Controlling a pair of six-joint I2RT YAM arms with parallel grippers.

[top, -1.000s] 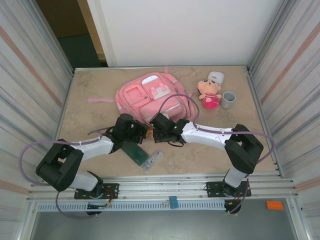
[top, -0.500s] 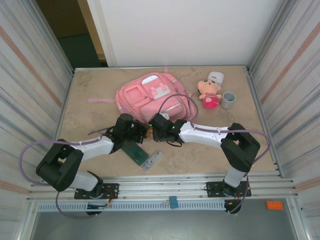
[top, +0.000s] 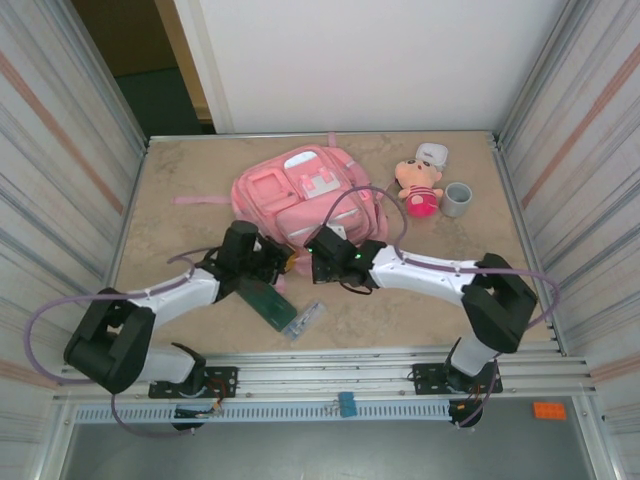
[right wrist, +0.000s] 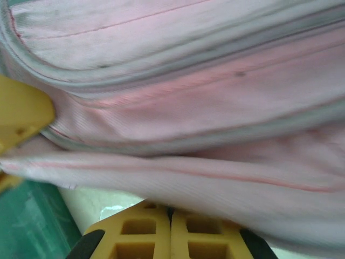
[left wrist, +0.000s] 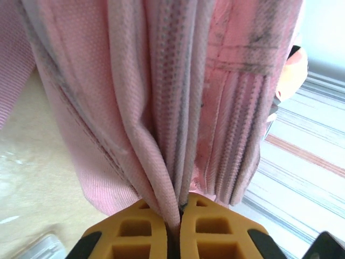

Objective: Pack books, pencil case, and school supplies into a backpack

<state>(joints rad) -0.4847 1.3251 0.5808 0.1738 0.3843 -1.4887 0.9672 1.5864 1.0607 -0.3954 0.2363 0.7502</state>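
The large pink fabric backpack (top: 300,195) lay toward the tabletop's (top: 180,250) far edge. The left gripper (left wrist: 178,209) and the right gripper (right wrist: 171,208) each pinched fabric along its near edge, with bare tabletop open at its left.

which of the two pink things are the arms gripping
The big backpack: both arms' jaws are shut on the fabric at its near edge. The small plush doll sits apart to its right, beside the grey cup.

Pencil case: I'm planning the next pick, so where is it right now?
Top external view: the pencil case lies on the table left of centre, between the backpack and the near edge, by the left tool, the clear pen at its right.
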